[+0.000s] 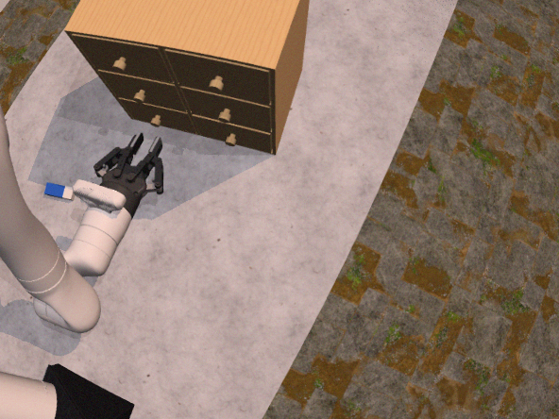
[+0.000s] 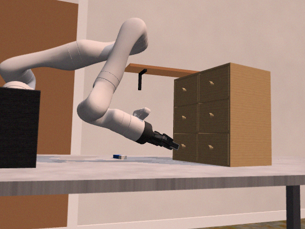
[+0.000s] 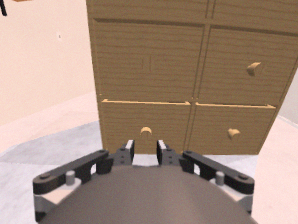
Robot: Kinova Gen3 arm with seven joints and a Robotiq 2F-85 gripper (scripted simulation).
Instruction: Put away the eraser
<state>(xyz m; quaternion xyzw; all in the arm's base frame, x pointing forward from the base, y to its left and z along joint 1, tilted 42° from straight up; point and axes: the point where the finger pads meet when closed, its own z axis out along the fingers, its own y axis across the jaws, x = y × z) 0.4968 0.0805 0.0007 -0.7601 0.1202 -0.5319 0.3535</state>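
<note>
Before the chest [image 1: 289, 71] [image 2: 250, 116] [image 3: 150, 60], your pincer [image 1: 149, 142] [image 2: 176, 146] [image 3: 145, 147] points at its bottom-left knob [image 1: 156, 121] [image 2: 182, 146] [image 3: 146, 131], released, nothing grasped. The eraser [image 1: 59, 191] [image 2: 119, 157] (blue and white) lies on the table [image 1: 212, 283] [image 2: 154, 170], out in front of the chest.

From my end I see the loose eraser [image 1: 59, 191] [image 2: 119, 157] lying flat on the table [image 1: 212, 307] [image 2: 154, 173] [image 3: 30, 165], a small block with a blue left part and a white right end. It sits on the near side of the chest [image 1: 179, 24] [image 2: 250, 118] [image 3: 150, 40], toward the left and well apart from it. The chest stands upright at the far side, in pale wood grain, its six drawers [image 1: 245, 90] [image 2: 217, 93] [image 3: 115, 60] in two columns of three. They all look pushed in, so I can't see their contents.
</note>
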